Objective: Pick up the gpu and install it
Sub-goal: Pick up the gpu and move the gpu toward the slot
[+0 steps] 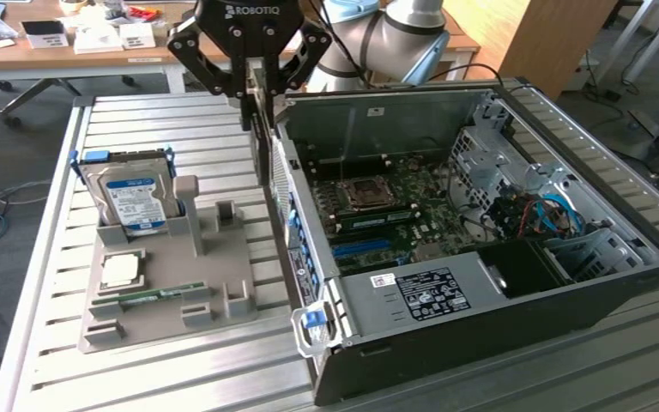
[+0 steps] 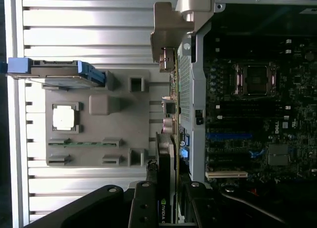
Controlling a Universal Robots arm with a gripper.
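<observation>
My gripper [image 1: 255, 86] hangs at the top of the exterior view, shut on the gpu [image 1: 263, 129], which hangs edge-on as a thin vertical strip beside the open computer case's [image 1: 604, 283] wall on the exterior view's left. In the wrist view the gpu [image 2: 168, 119] runs away from the gripper [image 2: 166, 198], with its silvery end bracket [image 2: 167, 25] at the far end. The fingers [image 2: 143, 203] press on both faces of the card. It hovers over the case wall, between the grey fixture [image 2: 124, 139] and the motherboard [image 2: 247, 114].
On the grey fixture [image 1: 169, 283] stand a hard drive [image 1: 135, 197] with a blue-white label, a square CPU [image 1: 120, 271] and a narrow green memory stick [image 1: 147, 296]. Blue cables [image 1: 553, 215] lie inside the case. Everything sits on a slatted metal table [image 1: 135, 120]. A desk [image 1: 32, 51] stands behind.
</observation>
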